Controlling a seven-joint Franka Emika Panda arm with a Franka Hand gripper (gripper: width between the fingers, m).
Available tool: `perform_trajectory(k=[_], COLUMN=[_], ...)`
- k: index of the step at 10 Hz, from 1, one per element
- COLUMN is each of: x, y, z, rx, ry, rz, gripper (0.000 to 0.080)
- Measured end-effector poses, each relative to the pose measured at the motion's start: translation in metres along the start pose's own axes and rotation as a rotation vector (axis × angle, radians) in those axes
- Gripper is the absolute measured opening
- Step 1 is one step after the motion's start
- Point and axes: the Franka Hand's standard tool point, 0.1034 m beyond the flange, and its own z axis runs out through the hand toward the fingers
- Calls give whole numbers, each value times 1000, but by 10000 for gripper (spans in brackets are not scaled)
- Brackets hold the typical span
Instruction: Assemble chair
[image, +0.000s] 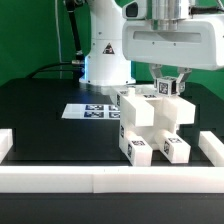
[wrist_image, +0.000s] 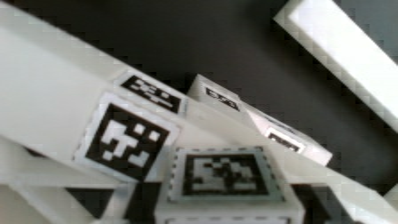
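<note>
Just beside the marker board (image: 94, 110), on the exterior view's right of it and a little nearer to the camera, stands the chair (image: 150, 125). It is a white blocky body of chunky parts on the black table (image: 40, 125). Several of its faces carry black-and-white square tags (image: 137, 150), and two of these face the camera low on the legs. The marker board lies flat, while the chair rises well above it. Higher than the marker board, and further to the exterior view's right of it, the gripper (image: 168, 90) hangs down from the arm's white wrist housing (image: 170, 45), directly over the top of the chair. Its jaws are closed on a small tagged block (image: 165, 89) at the highest point of the chair. The dark fingers (image: 181, 84) stand on either side of this block and touch it. Whether the block is fully seated on the part below it, I cannot tell. Behind the marker board stands the white robot base (image: 105, 60). In front of the marker board, along the near edge of the table, runs the long white border wall (image: 100, 181). In the wrist view the chair (wrist_image: 54, 70) fills most of the picture from very near, somewhat blurred. Several of its tagged faces show there, one large tag (wrist_image: 128, 135) and one square tagged face (wrist_image: 222, 172) nearest to the lens. I cannot say for sure to which part this last face belongs.
</note>
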Motion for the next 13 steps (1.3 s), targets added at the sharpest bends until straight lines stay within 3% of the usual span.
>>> perform_trajectory(k=[6,7,8,9,10,13], x=[-3,-3,-2,-3,-3,-3], y=[-1,-1,-1,-1,-1,-2], z=[1,1,1,0,0,0], rx=[4,4,0,-1,0,3], ry=[-8,-8,-10,-11,-11,-8], rz=[217,213,143,119,26,-230], gripper=[274,455,584,584,637,647])
